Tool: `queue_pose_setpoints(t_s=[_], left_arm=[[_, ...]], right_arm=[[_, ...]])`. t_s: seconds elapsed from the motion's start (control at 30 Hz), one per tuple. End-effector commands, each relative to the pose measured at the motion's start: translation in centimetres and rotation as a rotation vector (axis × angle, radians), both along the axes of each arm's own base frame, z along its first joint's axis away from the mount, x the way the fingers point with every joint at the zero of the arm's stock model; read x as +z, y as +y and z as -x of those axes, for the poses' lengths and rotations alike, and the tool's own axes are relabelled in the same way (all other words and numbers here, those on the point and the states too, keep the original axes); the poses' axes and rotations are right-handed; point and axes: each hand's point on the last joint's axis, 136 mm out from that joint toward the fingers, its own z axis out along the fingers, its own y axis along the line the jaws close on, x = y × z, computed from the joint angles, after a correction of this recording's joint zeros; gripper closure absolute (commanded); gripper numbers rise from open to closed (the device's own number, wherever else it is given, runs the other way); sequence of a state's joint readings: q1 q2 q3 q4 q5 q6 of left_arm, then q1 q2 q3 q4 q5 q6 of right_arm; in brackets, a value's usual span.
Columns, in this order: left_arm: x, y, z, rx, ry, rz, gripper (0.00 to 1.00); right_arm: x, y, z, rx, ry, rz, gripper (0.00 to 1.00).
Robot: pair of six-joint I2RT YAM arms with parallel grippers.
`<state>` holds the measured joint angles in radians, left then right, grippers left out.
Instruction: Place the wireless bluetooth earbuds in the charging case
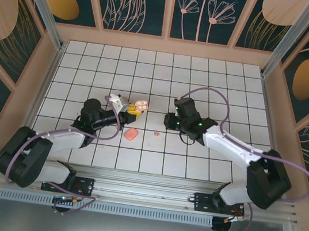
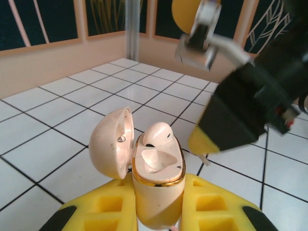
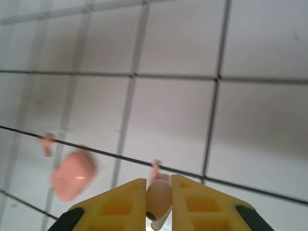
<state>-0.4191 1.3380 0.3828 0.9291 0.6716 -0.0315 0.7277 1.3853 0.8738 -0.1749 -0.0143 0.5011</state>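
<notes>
Spanning the whole scene, the white tiled table (image 1: 207, 77) has both arms reaching in toward its middle. A pink rounded block (image 1: 131, 133) lies on the tiles, on the near side of the left claw (image 1: 130, 108) and apart from it. That claw is clamped on the lower body of the charging case (image 2: 159, 202) and holds it upright off the table, with the lid (image 2: 109, 144) swung open to the left. One earbud (image 2: 156, 135) sits at the far end of the case, its rounded head standing above the gold rim. The right claw (image 3: 159, 185) hangs near the case on its right, above the tiles. Its two yellow fingers are closed on the other earbud (image 3: 160, 197), pinching it from both sides.
</notes>
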Motion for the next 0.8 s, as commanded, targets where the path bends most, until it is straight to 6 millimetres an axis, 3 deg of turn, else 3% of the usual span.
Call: queue_pose_setpoints(t_s=[0.0,0.17,0.37,0.53,0.77], left_arm=[[2.5,-0.9,1.2,-0.099,-0.083,0.083,0.92],[3.0,-1.5,1.9,-0.165,-0.107,0.100,0.92],[3.2,-2.1,2.5,-0.238,-0.111,0.107,0.92],[3.3,-2.2,2.6,-0.240,-0.108,0.108,0.92],[3.9,-2.3,2.7,-0.243,-0.104,0.123,0.92]], right_arm=[[6.7,2.0,-0.5,0.116,-0.270,-0.159,0.84],[12.2,3.1,0.6,0.250,-0.486,-0.254,0.84],[15.7,5.5,2.7,0.459,-0.637,-0.339,0.84],[16.9,7.4,4.2,0.572,-0.702,-0.361,0.84],[16.2,9.6,5.5,0.658,-0.724,-0.337,0.84]])
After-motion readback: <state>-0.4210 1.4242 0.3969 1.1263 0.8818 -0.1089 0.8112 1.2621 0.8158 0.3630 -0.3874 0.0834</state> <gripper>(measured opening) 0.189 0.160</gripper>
